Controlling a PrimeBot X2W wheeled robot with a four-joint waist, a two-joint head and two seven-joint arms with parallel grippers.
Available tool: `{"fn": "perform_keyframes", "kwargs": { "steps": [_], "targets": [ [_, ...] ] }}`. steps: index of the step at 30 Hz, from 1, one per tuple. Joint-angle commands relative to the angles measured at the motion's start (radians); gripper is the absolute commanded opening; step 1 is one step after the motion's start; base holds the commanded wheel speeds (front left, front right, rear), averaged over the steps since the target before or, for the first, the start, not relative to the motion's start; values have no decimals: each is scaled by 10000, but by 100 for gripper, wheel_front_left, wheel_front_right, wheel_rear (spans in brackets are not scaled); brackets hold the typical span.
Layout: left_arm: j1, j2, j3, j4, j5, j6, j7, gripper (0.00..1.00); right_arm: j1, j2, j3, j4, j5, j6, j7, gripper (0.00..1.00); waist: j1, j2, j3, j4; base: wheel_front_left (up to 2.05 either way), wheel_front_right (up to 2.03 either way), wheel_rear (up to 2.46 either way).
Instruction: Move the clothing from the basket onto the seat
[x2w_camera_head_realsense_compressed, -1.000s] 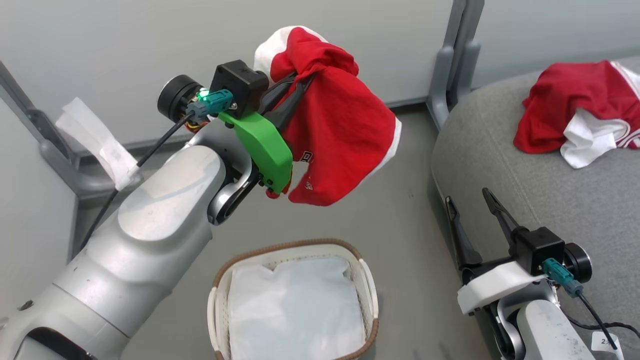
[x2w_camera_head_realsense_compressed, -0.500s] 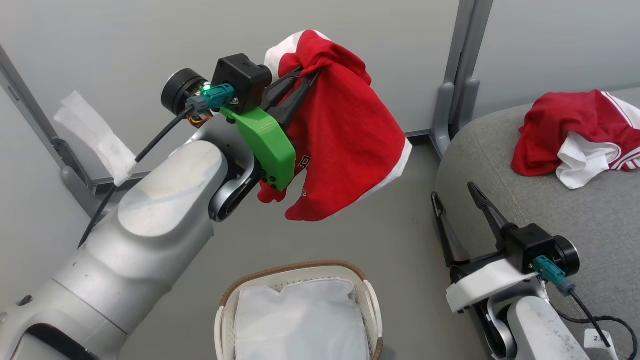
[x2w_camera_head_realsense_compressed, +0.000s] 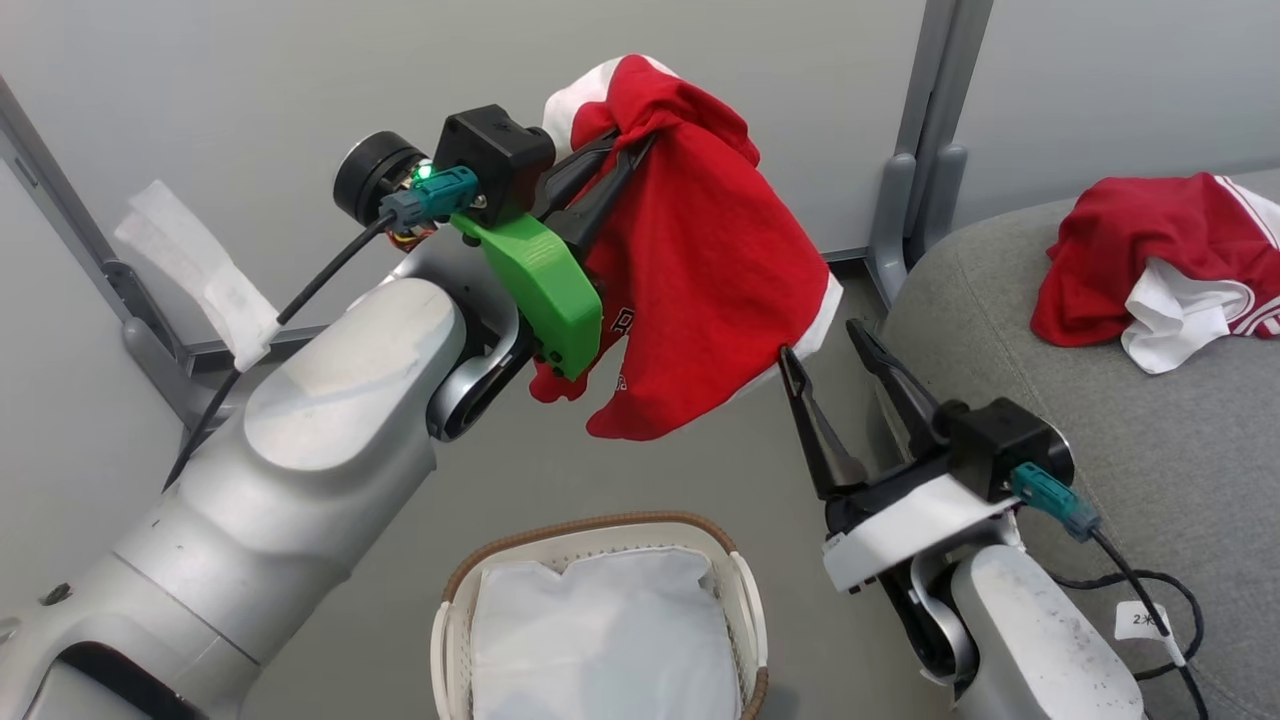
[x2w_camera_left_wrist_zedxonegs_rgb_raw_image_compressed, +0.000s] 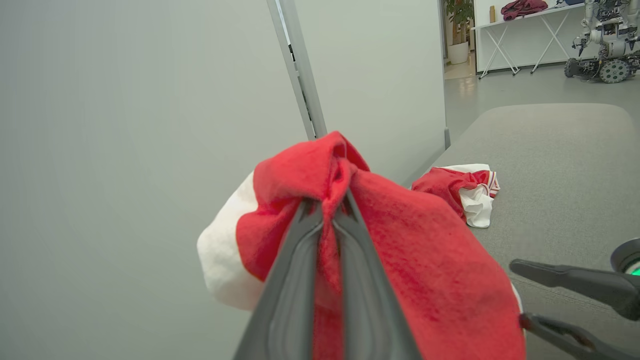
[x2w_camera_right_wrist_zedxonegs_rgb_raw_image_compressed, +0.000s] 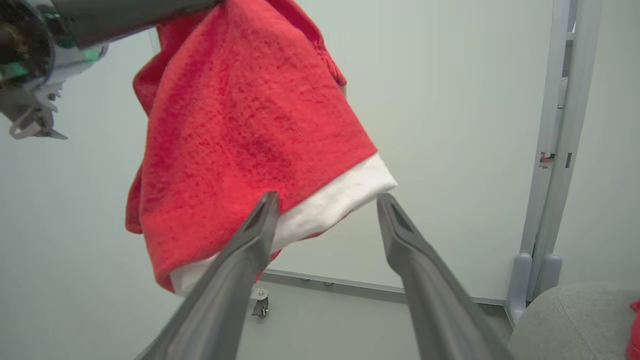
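The first red garment (x2w_camera_head_realsense_compressed: 700, 260), with a white trim band and a small printed mark, hangs bunched in the air above the basket (x2w_camera_head_realsense_compressed: 590, 524), pinched at its top by the left gripper (x2w_camera_head_realsense_compressed: 636, 145). The oval white basket with a brown rim stands near, its white liner showing. The second red garment (x2w_camera_head_realsense_compressed: 1130, 255) lies crumpled far right on the grey seat (x2w_camera_head_realsense_compressed: 1100, 440).

Two robot arms in smooth silver-grey shells (x2w_camera_head_realsense_compressed: 330, 400). Each ends in two long, slim, dark grey fingers tapering to points: the left fingers (x2w_camera_head_realsense_compressed: 598, 203), the right fingers (x2w_camera_head_realsense_compressed: 812, 425). Behind the left fingers' base is a bright green moulded bracket (x2w_camera_head_realsense_compressed: 545, 290); behind the right fingers' base, a white bracket (x2w_camera_head_realsense_compressed: 905, 525). Beside each base sits a black boxy block (x2w_camera_head_realsense_compressed: 495, 160) with a teal plug (x2w_camera_head_realsense_compressed: 440, 195) and black cable (x2w_camera_head_realsense_compressed: 310, 292). A small white tag (x2w_camera_head_realsense_compressed: 1140, 620) sits on the right cable, behind its fingers.
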Motion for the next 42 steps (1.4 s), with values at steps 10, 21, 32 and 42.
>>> {"fn": "perform_keyframes", "kwargs": {
  "steps": [10,21,32,42],
  "targets": [
    [-277,-82,-189,-400,37,-18,-49,0,-1082,-38,1137,1492,1358,-14,-19,100,1,0,109,225,0,0,0],
    [119,149,-248,-516,-98,131,-18,0,-1956,-83,1648,1063,1921,-13,-19,61,1,0,143,266,0,0,0],
    [657,403,-190,85,-382,313,-104,0,-1759,-121,1163,744,588,-13,-19,0,1,0,114,110,0,0,0],
    [1257,396,-118,549,-635,389,-512,100,-1964,-341,553,728,-5,-14,-19,0,1,0,135,-227,0,0,0]
  ]
}}
